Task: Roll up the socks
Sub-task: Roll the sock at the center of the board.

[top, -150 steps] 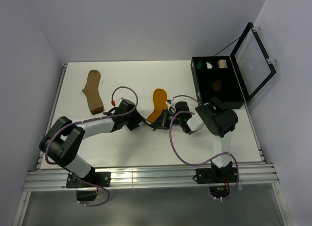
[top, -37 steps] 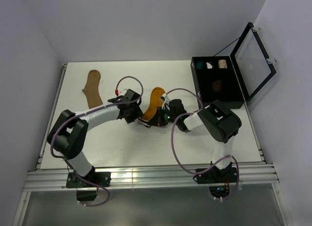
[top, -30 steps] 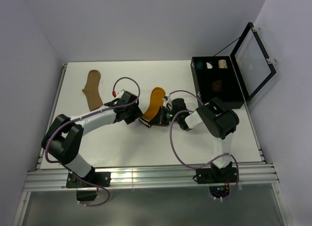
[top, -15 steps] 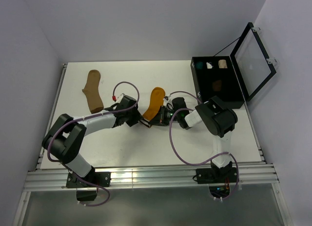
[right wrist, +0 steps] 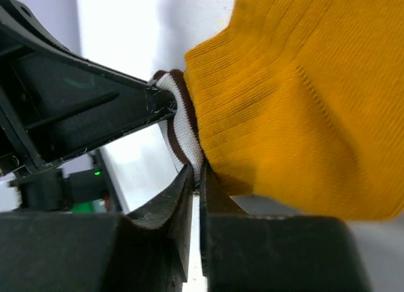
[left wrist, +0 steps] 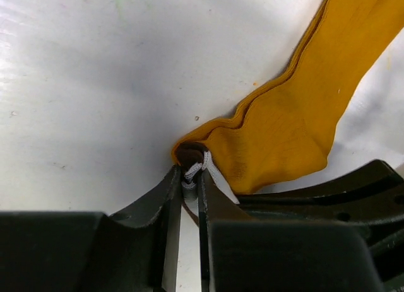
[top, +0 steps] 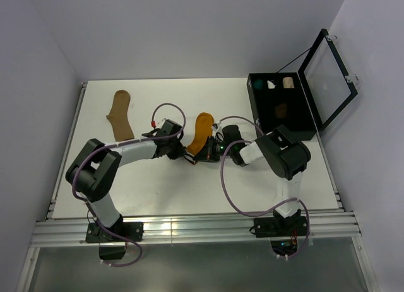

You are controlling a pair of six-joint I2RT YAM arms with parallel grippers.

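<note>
We see the mustard-orange sock point(top: 202, 129) in the middle of the white table point(top: 189, 191), toe away from the arms and striped cuff point(right wrist: 180, 125) toward them. The left gripper point(left wrist: 191, 176) is nipped tight on the cuff's corner. The right gripper point(right wrist: 197, 173) is pressed nearly together and seems to pinch the cuff edge too. A tan sock point(top: 120, 117) lies flat far left, an open black case point(top: 251, 112) far right.

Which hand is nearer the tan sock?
Left. Left hand pinches the mustard sock at its cuff, right of the tan sock; right hand grips that cuff from the farther side.
</note>
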